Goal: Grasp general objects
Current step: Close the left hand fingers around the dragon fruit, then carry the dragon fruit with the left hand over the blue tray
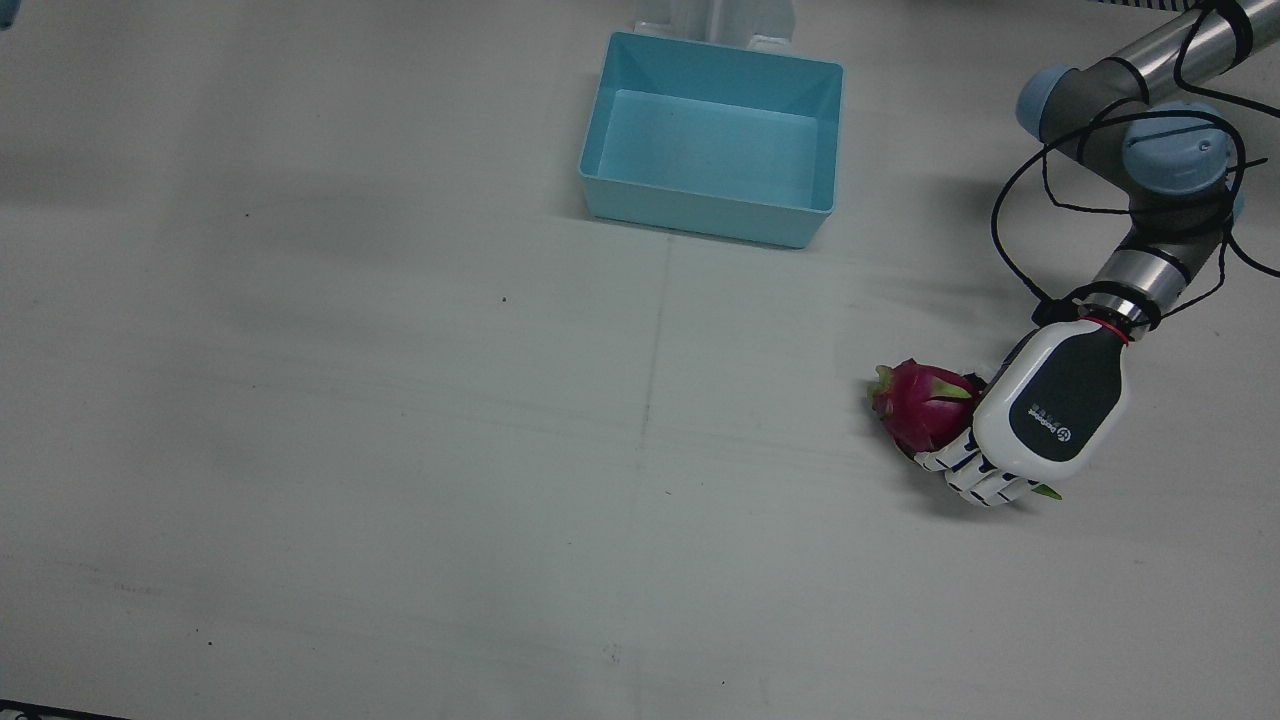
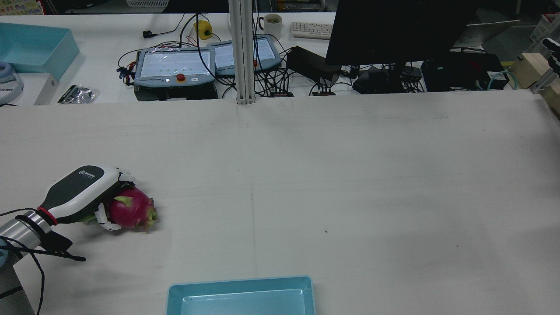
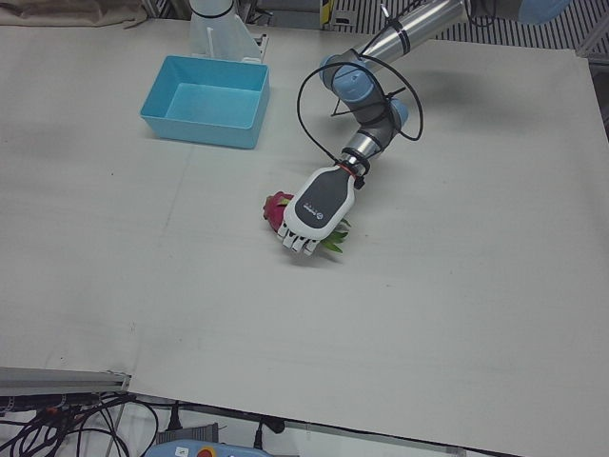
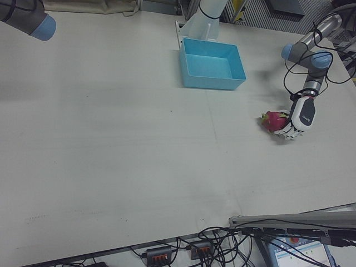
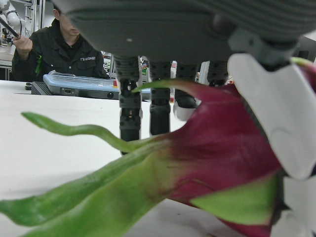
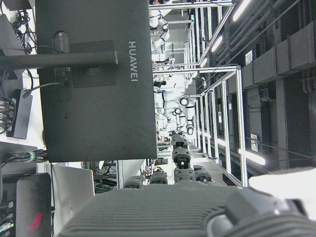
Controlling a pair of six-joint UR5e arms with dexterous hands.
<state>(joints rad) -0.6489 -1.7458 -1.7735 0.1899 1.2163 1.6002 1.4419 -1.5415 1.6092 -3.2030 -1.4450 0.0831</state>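
Note:
A magenta dragon fruit (image 1: 915,405) with green scales lies on the white table, at the robot's left side. My left hand (image 1: 1050,415) lies over it palm down, fingers curled round its far side and thumb against its near side, as the rear view shows on the dragon fruit (image 2: 131,212) and the left hand (image 2: 78,190). The left hand view is filled by the fruit (image 5: 222,153) under the palm, the thumb pressed on it. My right hand (image 6: 180,168) shows only in its own view, raised off the table, fingers apart, holding nothing.
A light blue bin (image 1: 700,215) stands empty at the robot's edge of the table, between the arms. Beyond the far edge are teach pendants (image 2: 175,65), a black monitor (image 2: 393,30) and cables. A person (image 5: 54,44) sits behind that edge.

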